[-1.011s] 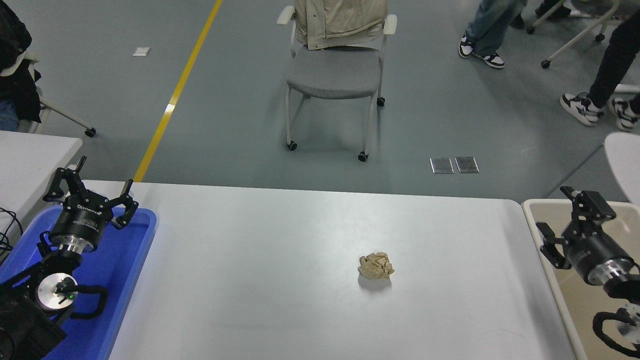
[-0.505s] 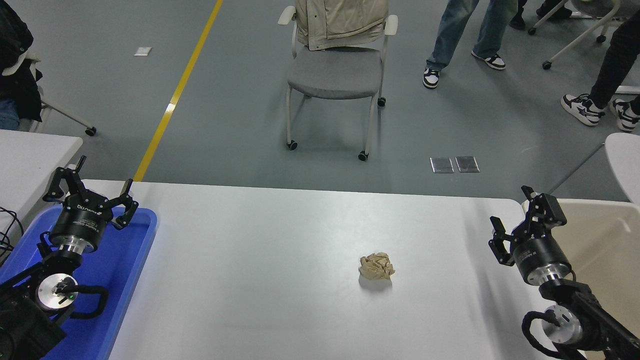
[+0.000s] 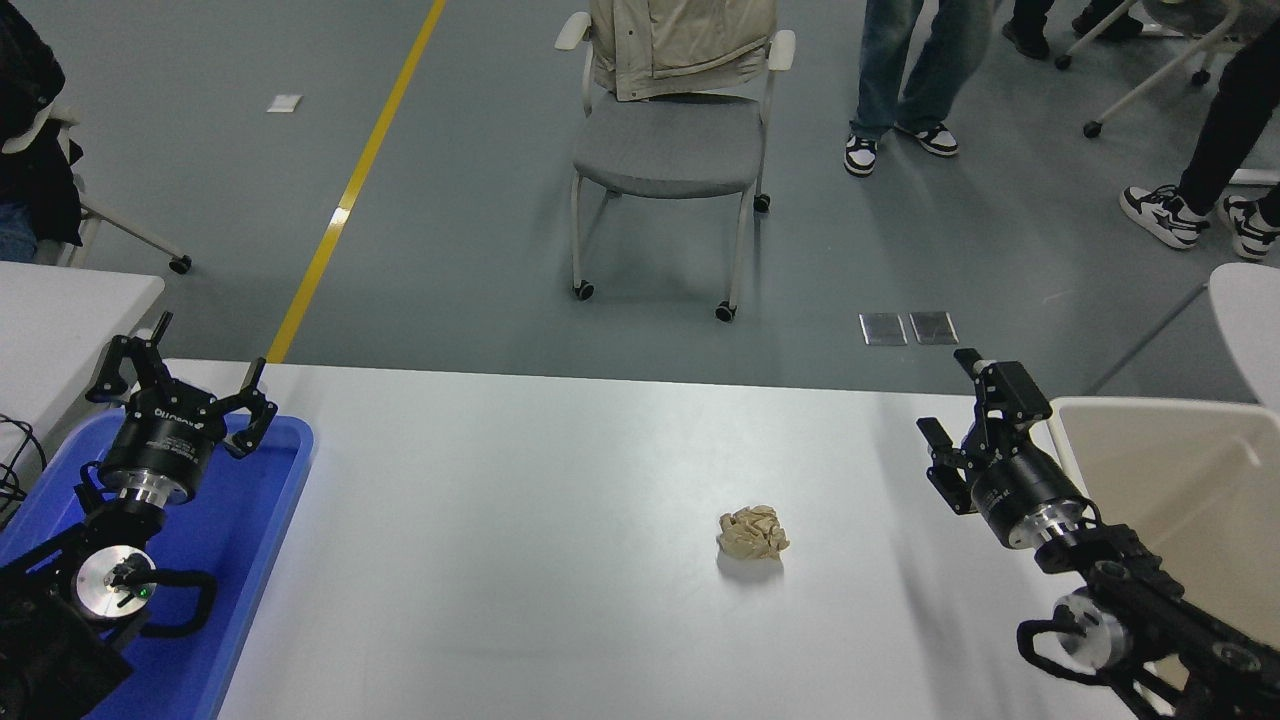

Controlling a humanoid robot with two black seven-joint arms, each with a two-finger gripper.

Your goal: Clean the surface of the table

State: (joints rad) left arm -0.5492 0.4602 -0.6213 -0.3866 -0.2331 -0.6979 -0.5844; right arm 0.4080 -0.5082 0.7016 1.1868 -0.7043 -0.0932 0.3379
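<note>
The table surface [image 3: 520, 520] is a wide matte white top with rounded corners. A crumpled beige paper ball [image 3: 752, 531] lies on it, right of the middle. My right gripper [image 3: 950, 400] hangs open over the table's right part, up and to the right of the ball and well apart from it, with nothing between its fingers. My left gripper [image 3: 185, 372] is parked open over the far end of the blue tray [image 3: 270, 540] at the left edge.
A beige bin [image 3: 1190, 480] stands against the table's right end, beside my right arm. A smaller white table [image 3: 60, 310] is at the far left. Beyond the table stands a grey chair [image 3: 668, 150] with a jacket, and people's legs show at the top right.
My right arm has swung left from over the beige bin to above the table's right part, closer to the paper ball. A person at the top has walked left. The left arm is still.
</note>
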